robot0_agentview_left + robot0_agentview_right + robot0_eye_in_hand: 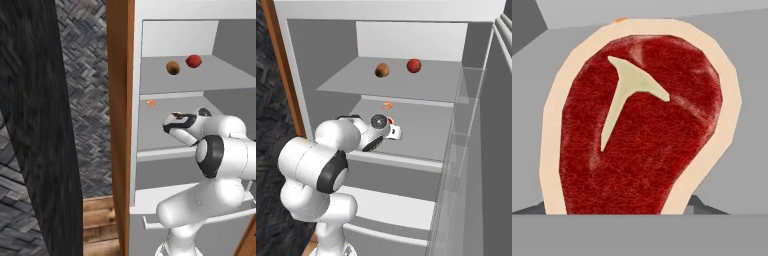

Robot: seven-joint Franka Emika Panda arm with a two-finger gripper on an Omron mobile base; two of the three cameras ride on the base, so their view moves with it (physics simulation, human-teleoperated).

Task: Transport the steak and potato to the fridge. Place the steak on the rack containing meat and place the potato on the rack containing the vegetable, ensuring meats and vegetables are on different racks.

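Hovering steak (642,125), middle shelf (426,135)

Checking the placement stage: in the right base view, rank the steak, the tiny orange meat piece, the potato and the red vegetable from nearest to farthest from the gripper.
1. steak, at the gripper, over the middle shelf.
2. meat, just behind on that shelf.
3. potato, top shelf, left.
4. vegetable, top shelf, right; slightly farther than the potato.

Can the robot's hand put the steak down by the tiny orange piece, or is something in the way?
Probably yes. The gripper holds the steak over the middle shelf, and the tiny orange piece lies farther back on that shelf with bare grey surface between them.
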